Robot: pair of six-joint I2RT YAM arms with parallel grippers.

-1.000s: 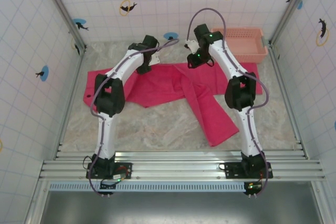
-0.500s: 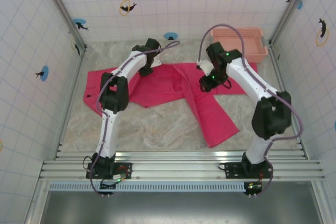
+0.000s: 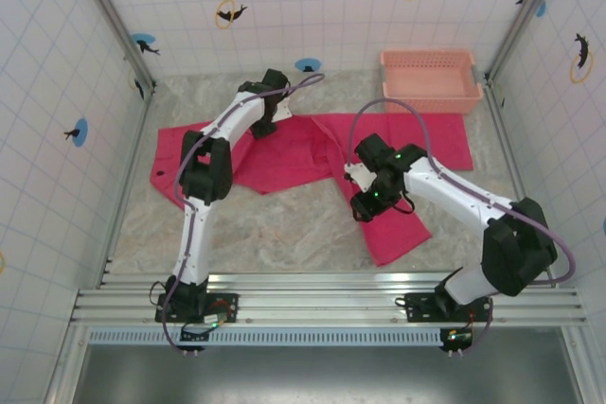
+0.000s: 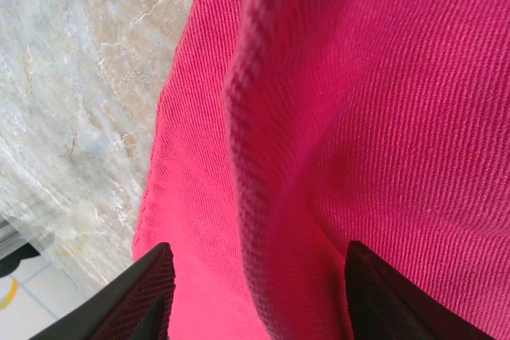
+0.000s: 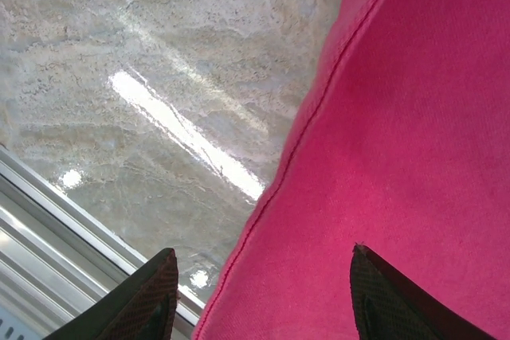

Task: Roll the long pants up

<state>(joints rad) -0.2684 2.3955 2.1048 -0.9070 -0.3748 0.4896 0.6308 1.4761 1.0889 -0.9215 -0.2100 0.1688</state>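
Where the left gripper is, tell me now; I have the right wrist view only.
Observer: The left gripper is over the far edge of the pants, jaws open astride a raised fold.
Operator: Give me the lay of the pants.
Observer: One leg runs toward the near edge, under your right gripper; the rest is spread left to right.
Operator: Report anything else on the table.
Observer: A pink basket sits at the far right corner, beyond the pants.
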